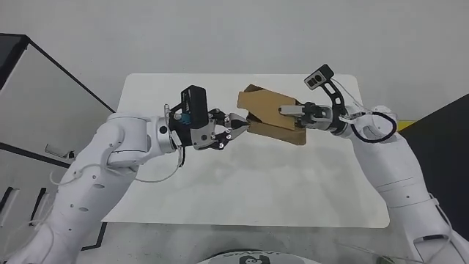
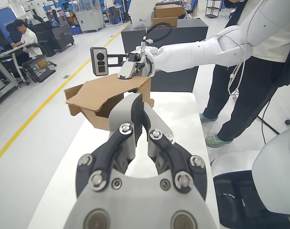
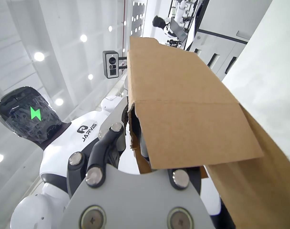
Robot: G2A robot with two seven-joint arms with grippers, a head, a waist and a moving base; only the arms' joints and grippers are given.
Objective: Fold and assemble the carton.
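A brown carton [image 1: 267, 106] is held partly folded above the back middle of the white table [image 1: 220, 205], its open side toward my left arm. My right gripper [image 1: 287, 110] comes in from the right and is shut on the carton's top panel [image 2: 97, 91]; one finger [image 2: 125, 70] lies on top of the panel. In the right wrist view the carton [image 3: 183, 110] covers one side of the right gripper [image 3: 133, 120]. My left gripper [image 1: 242, 123] is shut with nothing in it, tips right at the carton's near edge. Its pads [image 2: 145, 120] meet before the carton's opening.
The table's front half [image 1: 256, 191] and left part are bare. A black-framed partition [image 1: 22, 66] stands off the table's left side. Beyond the table's far end stands a dark counter [image 2: 164, 29] with boxes and white bins on it.
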